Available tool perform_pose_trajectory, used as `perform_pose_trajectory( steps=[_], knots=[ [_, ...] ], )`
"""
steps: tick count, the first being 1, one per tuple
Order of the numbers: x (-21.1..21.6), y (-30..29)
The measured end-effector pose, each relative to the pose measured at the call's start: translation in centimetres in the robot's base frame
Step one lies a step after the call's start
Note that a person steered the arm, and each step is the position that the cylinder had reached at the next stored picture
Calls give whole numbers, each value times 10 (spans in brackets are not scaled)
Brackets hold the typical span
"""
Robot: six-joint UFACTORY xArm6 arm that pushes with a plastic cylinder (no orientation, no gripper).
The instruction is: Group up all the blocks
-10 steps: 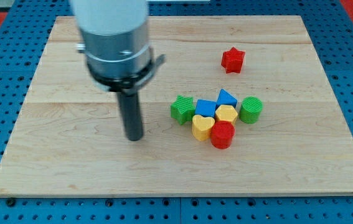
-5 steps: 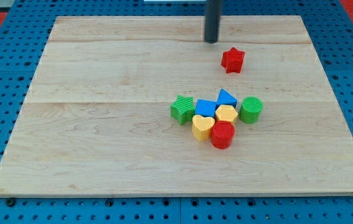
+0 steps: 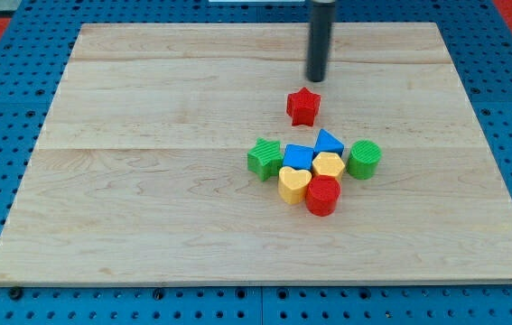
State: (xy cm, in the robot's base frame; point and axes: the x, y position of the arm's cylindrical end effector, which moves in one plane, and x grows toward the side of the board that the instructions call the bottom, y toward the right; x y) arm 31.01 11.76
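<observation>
We have a single camera view, set high at the near edge and tilted down and forward across the whole wooden board [image 3: 147,226]. It sits fairly close: blue pegboard [image 3: 3,162] shows around all four edges.

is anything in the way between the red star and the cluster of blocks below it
Nothing visible: bare wood separates the red star from the cluster's blue cube and blue triangle. My tip sits just beyond the star.
</observation>
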Motion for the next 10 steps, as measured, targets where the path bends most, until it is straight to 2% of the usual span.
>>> perform_pose_trajectory(
  steps=[1, 2, 3, 4, 5, 6, 7, 8, 9, 10],
  knots=[
    [47, 11],
    [48, -7],
    [17, -32],
    [37, -100],
    [61, -128],
    [-2, -106],
    [34, -34],
    [77, -94],
    [122, -127],
    [120, -98]
  ],
)
